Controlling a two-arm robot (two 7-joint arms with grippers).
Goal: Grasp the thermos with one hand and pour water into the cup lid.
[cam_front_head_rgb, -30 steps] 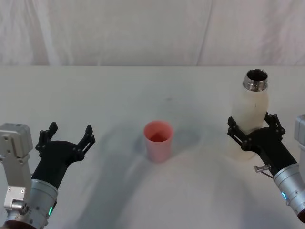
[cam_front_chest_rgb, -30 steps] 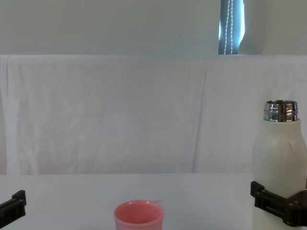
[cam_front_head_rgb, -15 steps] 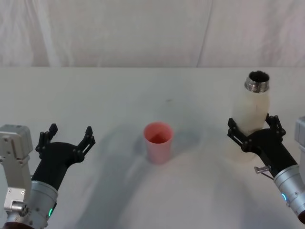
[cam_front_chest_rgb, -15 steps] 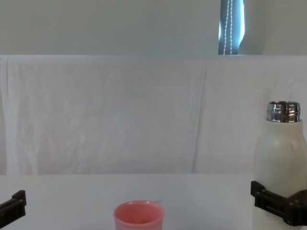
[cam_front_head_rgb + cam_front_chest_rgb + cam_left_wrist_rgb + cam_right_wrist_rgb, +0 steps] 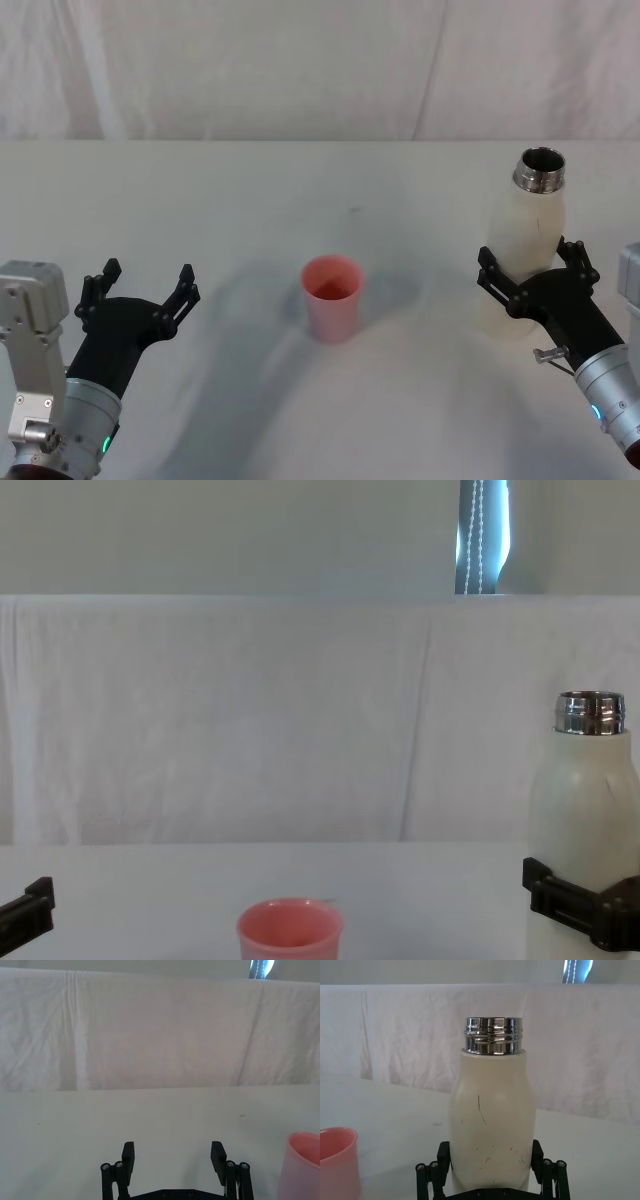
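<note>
White cloth hangs in soft folds behind a plain white table (image 5: 300, 190), matte and bare apart from two things. At the robot's right stands the thermos (image 5: 524, 250), a tall cream-white bottle with rounded shoulders, a lightly scuffed body and a shiny threaded steel neck, uncapped; its long axis is upright. The right pincer (image 5: 535, 270), black and two-jawed on a grey metal arm, has a jaw on each side of the bottle's lower body, set against its walls, but it is fully open, not clamped on it. Whether the base rests on the table I cannot tell.

The cup lid (image 5: 331, 297), a small round salmon-pink cup with a plain rim and smooth, plastic-looking wall, stands upright near the table's middle, well apart from the bottle and to the left of it. So the pour seemingly turns on carrying the neck leftward over that rim and tipping that way.

The left pincer (image 5: 138, 290) rests low at the robot's left, jaws apart and holding nothing.
</note>
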